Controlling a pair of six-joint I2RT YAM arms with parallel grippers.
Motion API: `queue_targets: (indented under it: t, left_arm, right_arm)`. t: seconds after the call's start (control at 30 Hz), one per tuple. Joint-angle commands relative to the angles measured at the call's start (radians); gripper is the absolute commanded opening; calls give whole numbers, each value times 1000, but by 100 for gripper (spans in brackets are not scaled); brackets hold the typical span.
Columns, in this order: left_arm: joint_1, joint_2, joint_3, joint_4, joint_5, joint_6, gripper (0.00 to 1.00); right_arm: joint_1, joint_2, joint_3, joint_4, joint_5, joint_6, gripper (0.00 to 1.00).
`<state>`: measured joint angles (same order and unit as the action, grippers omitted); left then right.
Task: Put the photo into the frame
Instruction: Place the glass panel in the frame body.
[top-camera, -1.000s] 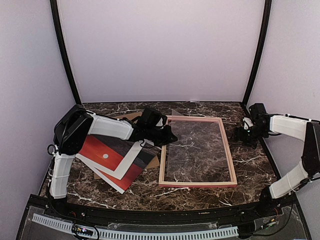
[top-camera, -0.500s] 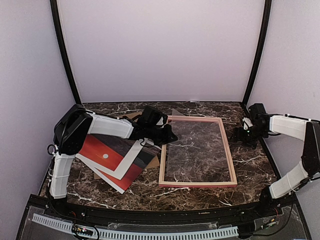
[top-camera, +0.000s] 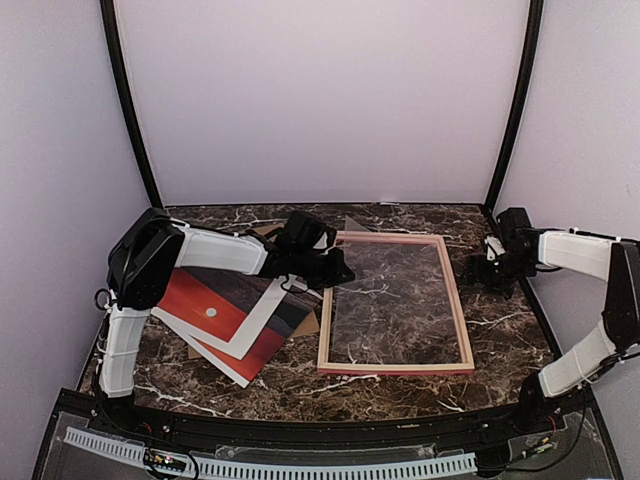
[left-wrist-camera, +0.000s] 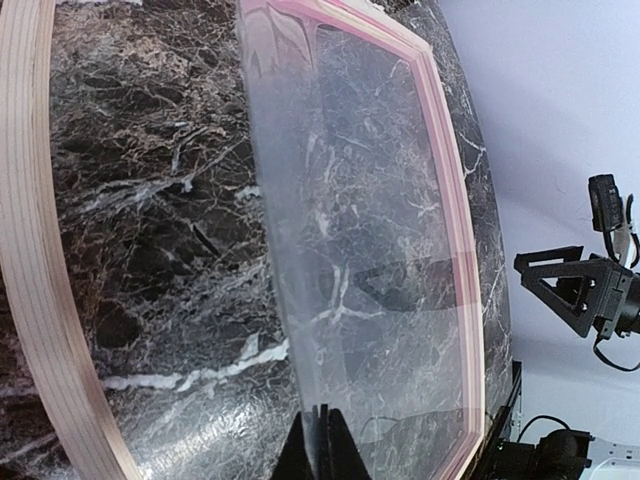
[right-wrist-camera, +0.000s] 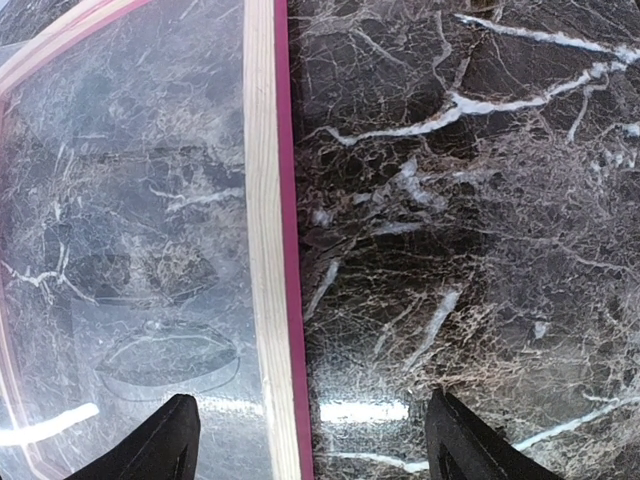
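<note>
- Dark veined marble is being used as the table (top-camera: 300, 388), which is being closed in by pale lilac walls (top-camera: 320, 100).
- Over the last second the right gripper (top-camera: 474, 270) is being held still near the right rail of the frame (top-camera: 397, 368). Its jaws are being held wide apart with nothing between them, just beside that rail.
- The left gripper (top-camera: 335, 272) is being kept where it was, at the frame's left rail. It is clamped on the edge of the clear pane (left-wrist-camera: 380, 250), and that edge is being held tilted up out of the frame.
- Judged from this, the frame is still being opened up. The right arm is probably being held ready to steady the frame or share the pane. Loading of the print is not yet being attempted.
- The photo (top-camera: 215, 312) is being left face up to the left of the frame, under the left arm. It is lying askew on the brown cardboard backing board (top-camera: 310, 326), just beside the left rail.
- Being counted: one frame, one pane, one backing board, two grippers. One photo is being counted, though a second red-and-white layer seems to be showing beneath it. Whether that is a separate sheet cannot be told.
</note>
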<state>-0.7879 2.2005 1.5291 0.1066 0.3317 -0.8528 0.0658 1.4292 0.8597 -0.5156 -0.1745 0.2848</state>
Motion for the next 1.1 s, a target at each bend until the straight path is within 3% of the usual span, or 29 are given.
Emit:
queue_targets:
  t: [0.0,1.07]
  left_arm:
    - [3,-15,35,-26,6,32,0]
    - [5,-59,39,-46,12,65,3]
  right_arm:
    - [9,11,-13,22,8,-12,79]
    - [19,35,-10,25,0,-12,80]
